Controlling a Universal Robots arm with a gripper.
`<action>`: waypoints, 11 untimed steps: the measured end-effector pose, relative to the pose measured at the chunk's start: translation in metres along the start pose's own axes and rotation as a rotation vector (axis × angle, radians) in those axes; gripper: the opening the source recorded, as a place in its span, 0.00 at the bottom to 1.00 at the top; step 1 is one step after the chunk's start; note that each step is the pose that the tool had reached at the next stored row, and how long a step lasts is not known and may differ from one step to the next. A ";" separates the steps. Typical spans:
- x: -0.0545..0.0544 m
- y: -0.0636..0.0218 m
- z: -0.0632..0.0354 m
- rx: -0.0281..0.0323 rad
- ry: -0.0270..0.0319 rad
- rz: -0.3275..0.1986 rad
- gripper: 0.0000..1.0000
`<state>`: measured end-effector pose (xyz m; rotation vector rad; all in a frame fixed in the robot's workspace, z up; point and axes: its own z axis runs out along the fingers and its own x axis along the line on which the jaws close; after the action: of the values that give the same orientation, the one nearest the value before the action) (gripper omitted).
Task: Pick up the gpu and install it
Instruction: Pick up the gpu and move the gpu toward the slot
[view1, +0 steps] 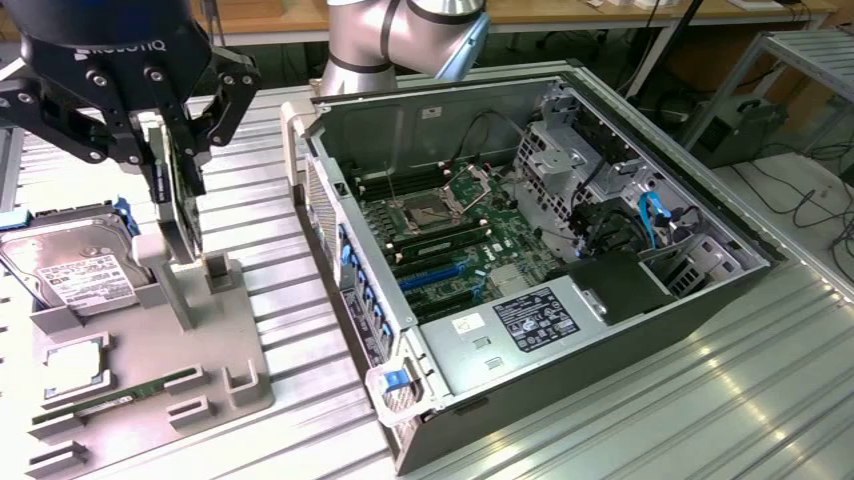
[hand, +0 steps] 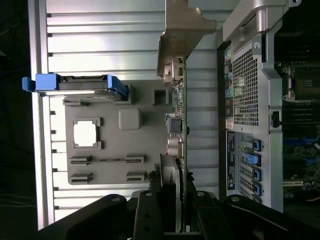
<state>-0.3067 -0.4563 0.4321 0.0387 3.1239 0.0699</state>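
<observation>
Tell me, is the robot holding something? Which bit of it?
Yes, the thin flat dark-and-green gpu card. The gripper pinches its upper edge between the jaws, above the grey holder tray.

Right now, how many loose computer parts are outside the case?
4: thin dark gpu card in the black gripper; on the grey tray, boxy silver hard drive, square silver processor chip, narrow green memory stick.

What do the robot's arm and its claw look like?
The arm is a chain of smooth, silvery-grey rounded tubes. Its gripper is matte black, with white ROBOTIQ lettering on the body and jointed black fingers studded with small silver bolts.
</observation>
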 end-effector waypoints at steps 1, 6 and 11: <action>0.000 0.0001 -0.0018 0.0000 0.0000 0.000 0.28; 0.000 0.0005 -0.0110 0.0005 0.0001 0.000 0.28; 0.000 0.0008 -0.0189 0.0009 0.0001 0.000 0.28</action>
<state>-0.3067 -0.4564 0.4509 0.0386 3.1240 0.0685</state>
